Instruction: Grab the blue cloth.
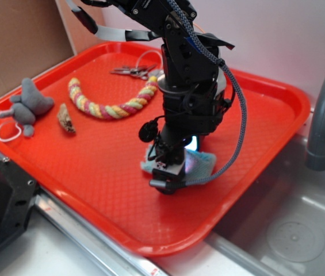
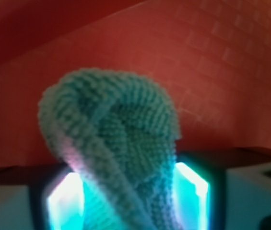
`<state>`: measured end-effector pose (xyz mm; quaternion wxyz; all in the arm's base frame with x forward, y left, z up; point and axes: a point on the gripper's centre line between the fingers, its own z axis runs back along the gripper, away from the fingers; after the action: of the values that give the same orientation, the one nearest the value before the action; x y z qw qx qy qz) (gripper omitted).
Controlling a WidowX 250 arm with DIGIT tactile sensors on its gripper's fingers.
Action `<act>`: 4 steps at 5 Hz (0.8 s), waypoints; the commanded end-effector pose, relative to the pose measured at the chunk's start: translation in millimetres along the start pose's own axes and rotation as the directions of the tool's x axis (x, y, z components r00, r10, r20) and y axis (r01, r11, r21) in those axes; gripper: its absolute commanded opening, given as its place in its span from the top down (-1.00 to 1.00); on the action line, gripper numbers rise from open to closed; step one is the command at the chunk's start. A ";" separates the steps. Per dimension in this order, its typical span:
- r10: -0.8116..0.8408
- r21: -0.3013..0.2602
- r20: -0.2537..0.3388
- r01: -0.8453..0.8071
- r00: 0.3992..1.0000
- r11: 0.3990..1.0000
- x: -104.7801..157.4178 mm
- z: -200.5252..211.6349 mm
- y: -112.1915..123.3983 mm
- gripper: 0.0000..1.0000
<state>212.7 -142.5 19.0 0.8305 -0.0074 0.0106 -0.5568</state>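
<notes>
Exterior view, left to right: a grey plush toy (image 1: 27, 106), a braided rope (image 1: 111, 103) and keys (image 1: 133, 71) lie clear of the work on the red tray (image 1: 93, 172). Right of them, the tool (image 1: 171, 169) pinches the blue cloth (image 2: 121, 153) between glowing pads (image 2: 65, 201). Likely best: keep the squeeze firm and lift straight up.

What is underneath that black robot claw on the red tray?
The blue cloth lies under the gripper, on the red tray. The wrist view shows cloth bunched between the glowing fingers. Most of it is hidden.
</notes>
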 end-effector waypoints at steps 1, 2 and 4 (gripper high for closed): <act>0.041 0.009 0.000 -0.041 0.999 0.999 -7.3 4.5 2.3 1.00; 0.135 0.013 -0.049 -0.134 0.990 0.991 -16.7 18.3 17.8 1.00; 0.599 0.116 -0.003 -0.594 0.801 0.796 -71.4 89.8 23.5 1.00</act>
<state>219.2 -59.4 99.5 0.9635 0.0517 0.0199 -0.2620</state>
